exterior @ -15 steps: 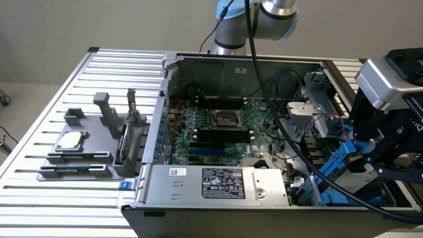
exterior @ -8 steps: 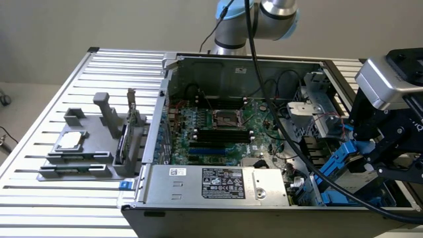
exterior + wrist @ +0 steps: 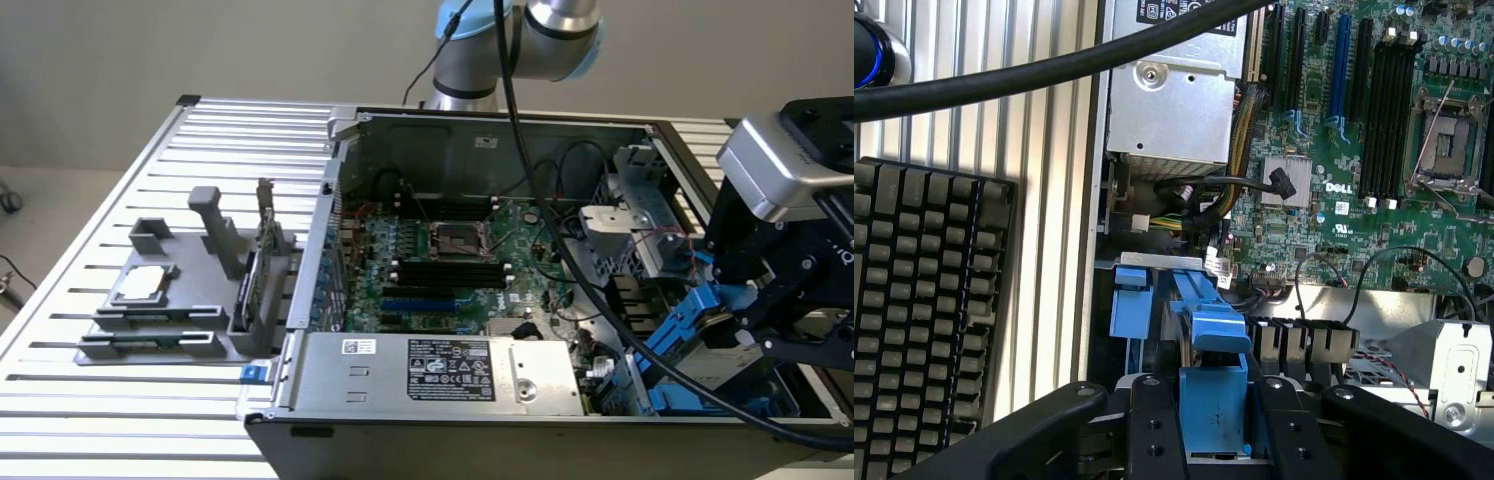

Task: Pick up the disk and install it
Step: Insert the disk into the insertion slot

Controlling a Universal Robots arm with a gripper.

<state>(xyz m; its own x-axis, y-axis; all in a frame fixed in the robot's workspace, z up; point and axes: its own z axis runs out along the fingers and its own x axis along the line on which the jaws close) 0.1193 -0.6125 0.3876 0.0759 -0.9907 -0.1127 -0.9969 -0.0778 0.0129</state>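
One disk (image 3: 1214, 345), seemingly in end effector (image 3: 1216, 440)

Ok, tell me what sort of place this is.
Probably a robotics lab bench for computer assembly: an open desktop case sits on a slatted metal table, a grey parts fixture beside it, and the pincer grips the disk by its blue carrier.

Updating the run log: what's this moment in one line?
claw: shut on disk | place: at open computer case, exterior view's right side
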